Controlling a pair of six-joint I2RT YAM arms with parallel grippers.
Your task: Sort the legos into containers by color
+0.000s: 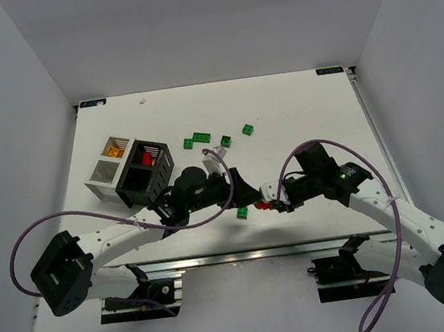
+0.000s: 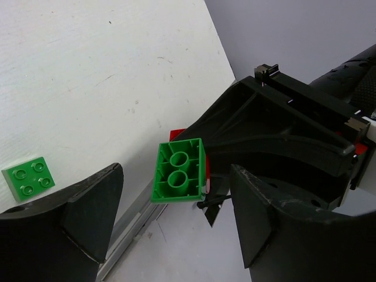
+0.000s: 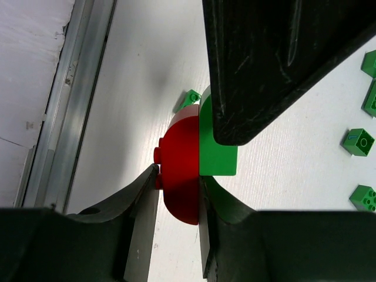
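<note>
A red lego (image 3: 179, 176) with a glossy, rounded back is pinched between the right fingers (image 3: 138, 223), close to the near edge of the matt white worktop (image 1: 296, 108). A smooth, square-cornered green lego (image 2: 179, 170) is joined to it, and two round tubes are seen in its hollow underside. The left fingers (image 2: 88, 217), black, wedge-shaped and scuffed, are spread on either side of this green brick, with a gap left at each side. A flat green four-stud piece (image 2: 28, 177) lies nearby. More green bricks (image 1: 201, 137) are scattered farther off. At the left, two white bins (image 1: 99, 187) and two slotted black bins (image 1: 140, 194) are clustered. A ribbed aluminium rail (image 3: 64, 100) borders the near edge. Bare worktop is seen to the far right.
</note>
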